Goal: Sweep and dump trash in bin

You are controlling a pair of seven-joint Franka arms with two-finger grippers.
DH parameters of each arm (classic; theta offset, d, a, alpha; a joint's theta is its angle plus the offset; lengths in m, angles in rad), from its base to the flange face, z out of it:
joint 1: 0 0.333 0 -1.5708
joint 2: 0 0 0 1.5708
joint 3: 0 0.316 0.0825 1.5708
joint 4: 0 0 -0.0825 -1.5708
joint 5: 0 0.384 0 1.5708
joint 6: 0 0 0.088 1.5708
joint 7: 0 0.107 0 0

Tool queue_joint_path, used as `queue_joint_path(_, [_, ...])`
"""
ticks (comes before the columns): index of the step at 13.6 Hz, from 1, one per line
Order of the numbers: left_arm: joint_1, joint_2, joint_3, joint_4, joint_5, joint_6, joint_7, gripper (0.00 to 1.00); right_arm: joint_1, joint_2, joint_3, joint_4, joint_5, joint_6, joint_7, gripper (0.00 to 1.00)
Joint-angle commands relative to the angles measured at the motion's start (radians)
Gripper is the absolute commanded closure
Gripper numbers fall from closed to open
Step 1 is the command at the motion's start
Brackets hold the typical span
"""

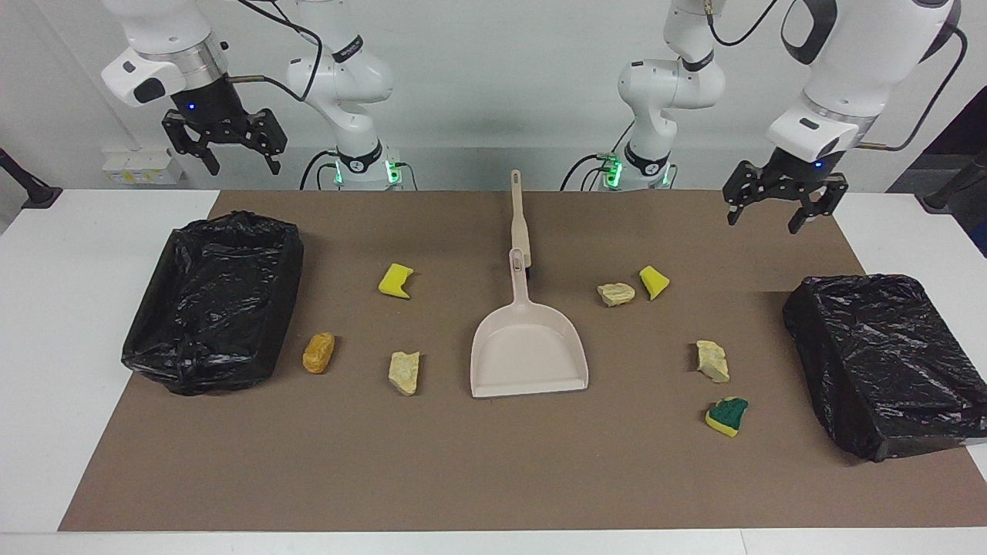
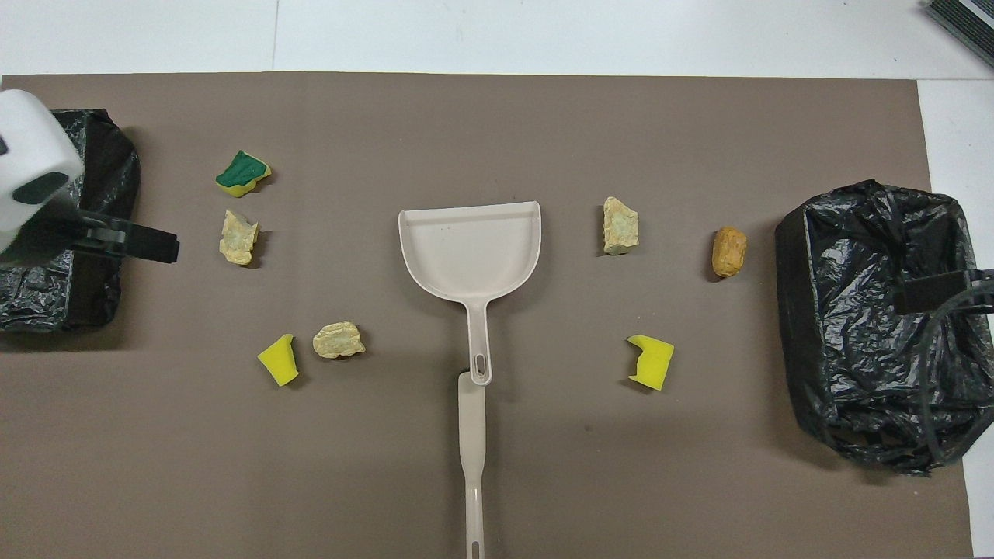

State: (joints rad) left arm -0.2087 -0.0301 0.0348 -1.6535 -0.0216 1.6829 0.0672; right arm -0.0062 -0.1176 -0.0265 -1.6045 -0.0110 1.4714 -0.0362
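Both raised, released: left end effector [image 1: 776, 210] toward the left arm's end from dustpan [image 1: 529, 351]; right end effector [image 1: 224, 146] over bin [image 1: 216, 301]; trash [image 1: 403, 372] beside dustpan.

1. A white table [image 1: 46, 324] fills most of both views; its top is plain and matte.
2. A large brown mat [image 1: 463, 470] lies flat on the table, leaving white margins bare at both ends and along the edge farthest from the robots.
3. A pale grey-white wall [image 1: 501, 85] rises above the table's robot-side edge in the facing view, evenly lit, without hard shadows.
4. A low grey ledge [image 1: 463, 158] runs along the wall just above the table.
5. A white socket box [image 1: 139, 166] sits on the ledge, toward the right arm's end of the table.
6. In the overhead view, a dark ribbed object [image 2: 963, 19] shows off the table's corner.
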Motion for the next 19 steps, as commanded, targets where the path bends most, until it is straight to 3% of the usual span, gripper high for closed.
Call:
queue_joint_path(1, [-0.099,-0.08,0.01,-0.147,-0.003,0.041,-0.073,0.0,-0.008,-0.025,0.013,-0.034,0.0,0.033,-0.001,0.0])
queue_joint_path(5, [-0.283,-0.189,0.01,-0.372,-0.003,0.156,-0.231,0.0,0.055,-0.014,0.014,-0.112,0.0,0.108,0.067,0.0])
queue_joint_path(7, [-0.365,-0.214,0.01,-0.439,-0.004,0.179,-0.299,0.0,0.1,0.031,0.014,-0.114,0.008,0.116,0.078,0.0])
queue_joint_path(15, [-0.651,-0.149,0.01,-0.583,-0.004,0.357,-0.611,0.0,0.383,0.263,0.02,-0.12,0.091,0.334,0.427,0.0])
queue_joint_path(19, [-0.785,-0.166,0.01,-0.678,-0.004,0.409,-0.776,0.0,0.485,0.328,0.019,-0.109,0.137,0.389,0.559,0.0])
